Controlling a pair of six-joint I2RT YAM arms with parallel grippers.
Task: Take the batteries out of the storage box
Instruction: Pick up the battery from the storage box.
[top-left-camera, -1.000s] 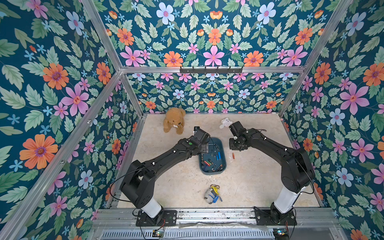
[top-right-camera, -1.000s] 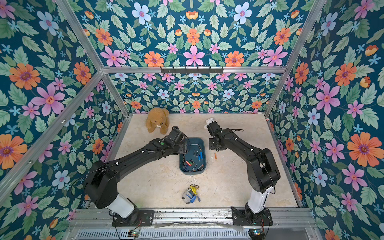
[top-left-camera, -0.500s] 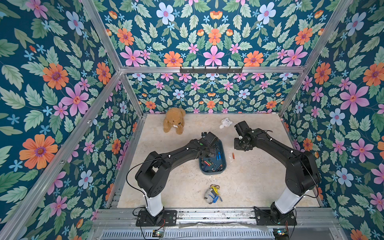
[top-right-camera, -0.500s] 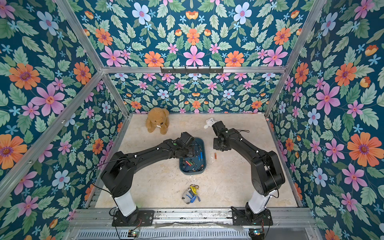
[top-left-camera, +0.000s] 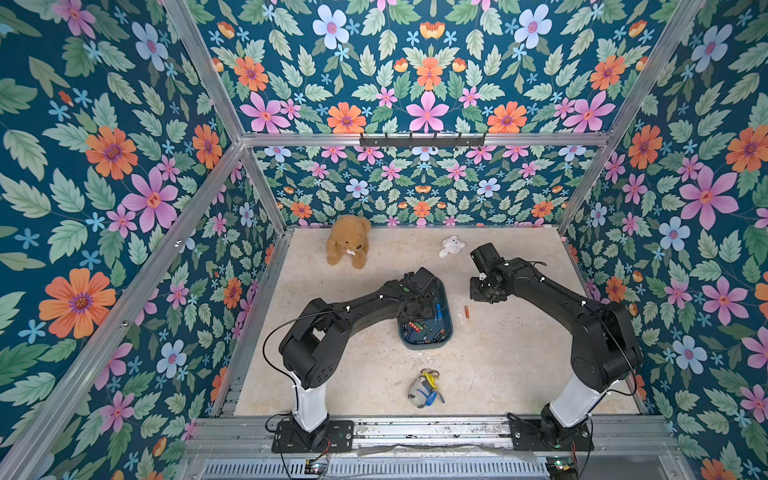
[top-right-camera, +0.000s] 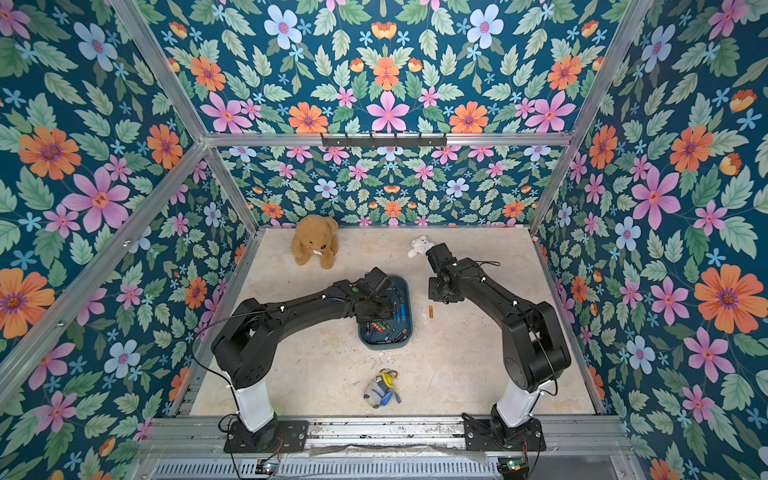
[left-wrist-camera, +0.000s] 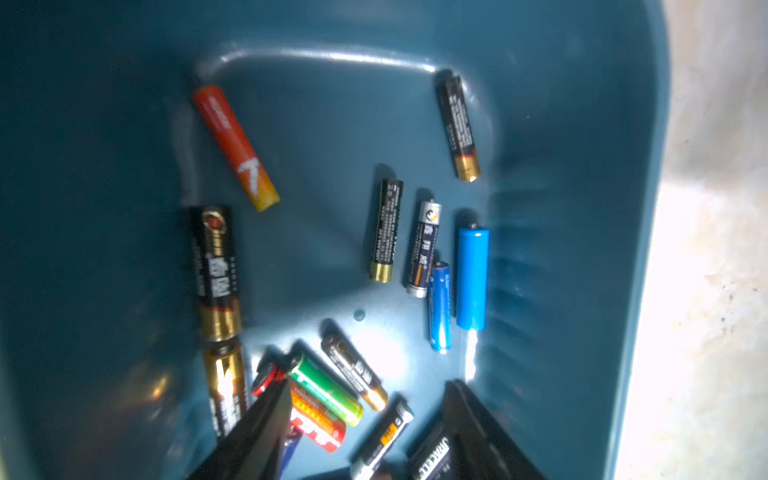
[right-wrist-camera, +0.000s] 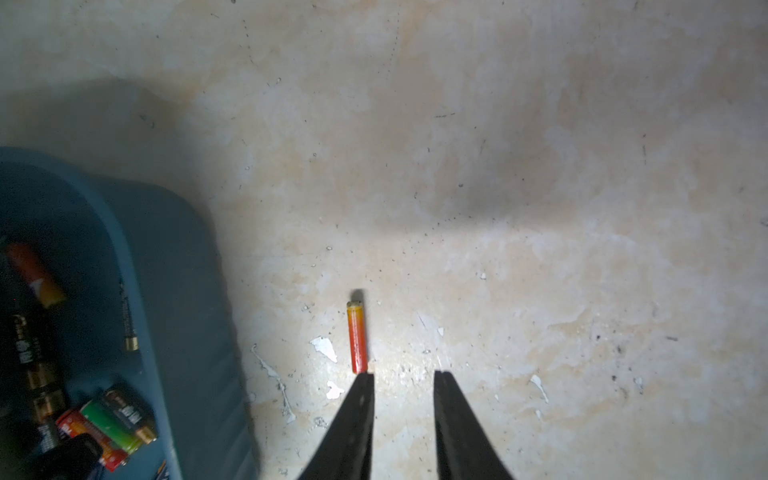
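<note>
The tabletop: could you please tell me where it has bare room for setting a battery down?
Bare: the patch between the storage box, the grey toy and the right arm's base; the back strip between the teddy bear and white toy. Crowded: inside the box, and beside it where an orange battery lies.

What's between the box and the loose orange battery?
Only bare table with a few white flecks, clearest in the right wrist view; box and battery lie apart.

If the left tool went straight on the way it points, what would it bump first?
Probably the slim black battery with an orange band, in the dark teal plastic box just ahead of the left tool; depth is unclear.
</note>
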